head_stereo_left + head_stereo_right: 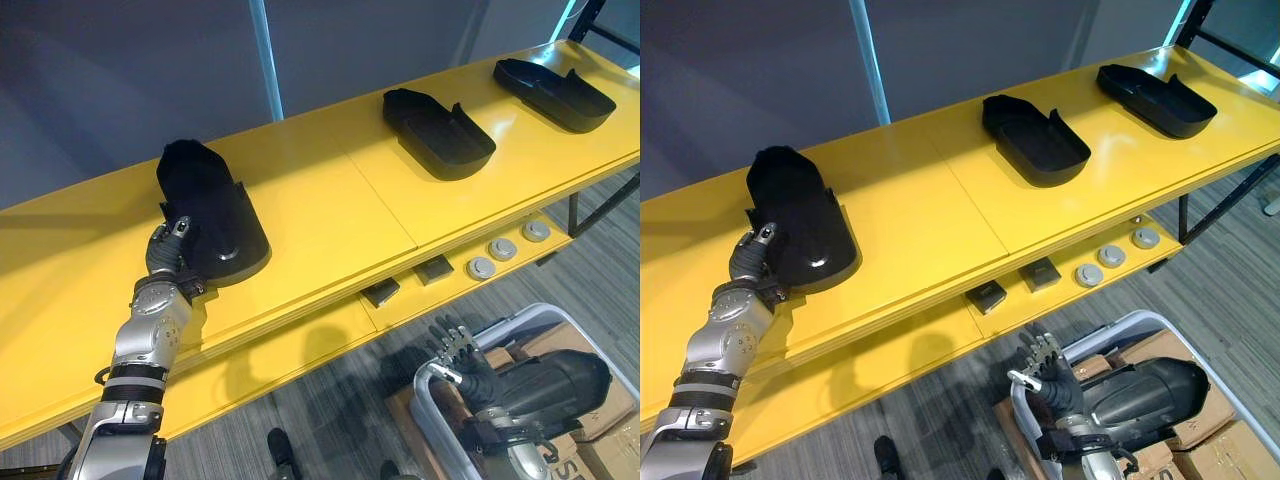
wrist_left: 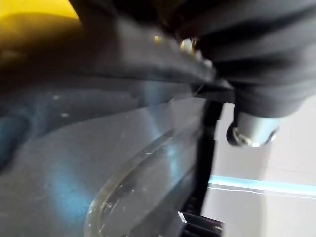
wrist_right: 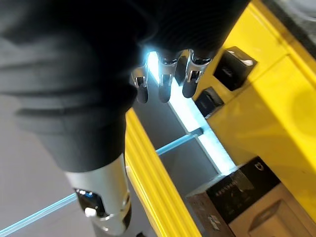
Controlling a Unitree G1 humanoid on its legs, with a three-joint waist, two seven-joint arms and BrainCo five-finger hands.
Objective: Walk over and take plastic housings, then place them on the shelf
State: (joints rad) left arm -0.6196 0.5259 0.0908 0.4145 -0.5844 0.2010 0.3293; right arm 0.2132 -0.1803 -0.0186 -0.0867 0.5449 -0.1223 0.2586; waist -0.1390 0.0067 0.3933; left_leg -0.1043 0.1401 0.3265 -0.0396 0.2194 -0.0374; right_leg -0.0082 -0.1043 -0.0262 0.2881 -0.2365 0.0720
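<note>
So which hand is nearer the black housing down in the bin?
Right. The right hand is beside that housing at the bin rim; the left hand is up on the yellow shelf, against another housing.

Three round silver metal discs (image 1: pixel 503 249) sit in a row towards the right end of the yellow lower ledge (image 1: pixel 412 296), near its front edge. Two dark square blocks (image 1: pixel 434 269) lie to their left, apart. Brown cardboard boxes (image 1: pixel 610 445) and a pale plastic bin (image 1: pixel 530 318) stand on grey carpet (image 1: pixel 340 400).
</note>
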